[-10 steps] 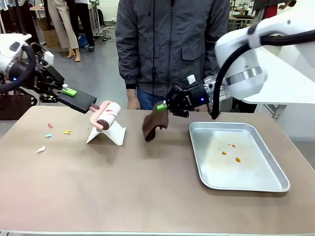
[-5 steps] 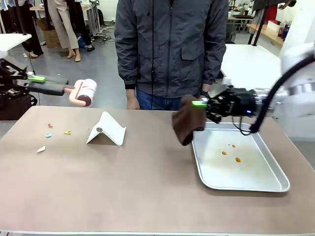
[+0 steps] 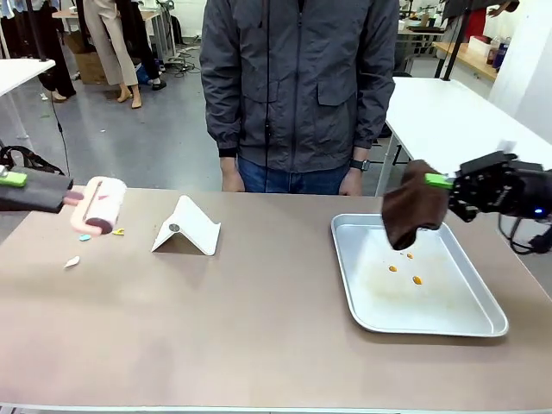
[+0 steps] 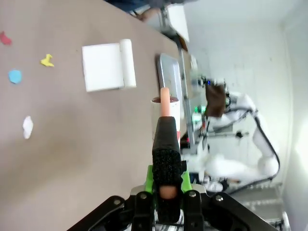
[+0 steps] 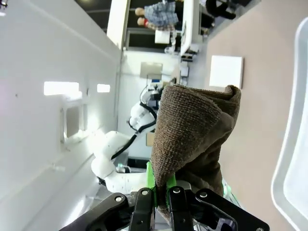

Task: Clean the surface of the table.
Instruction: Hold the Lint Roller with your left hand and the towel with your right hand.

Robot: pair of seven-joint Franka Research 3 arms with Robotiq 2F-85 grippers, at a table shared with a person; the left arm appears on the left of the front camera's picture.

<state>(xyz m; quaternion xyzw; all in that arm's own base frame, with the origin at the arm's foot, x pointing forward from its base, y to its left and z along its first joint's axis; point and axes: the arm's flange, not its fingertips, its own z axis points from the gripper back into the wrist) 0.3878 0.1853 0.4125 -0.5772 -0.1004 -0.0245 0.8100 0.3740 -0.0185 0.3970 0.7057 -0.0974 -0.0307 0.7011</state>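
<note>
Roller [image 3: 97, 207] has moved to the left, cloth [image 3: 412, 207] shifted above tray [image 3: 338, 259].

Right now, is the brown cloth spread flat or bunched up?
Bunched up: the brown cloth hangs folded from the shut right gripper, above the silver tray, not laid flat.

text: none legible | labels, brands: none legible | numbers, signs: none legible
</note>
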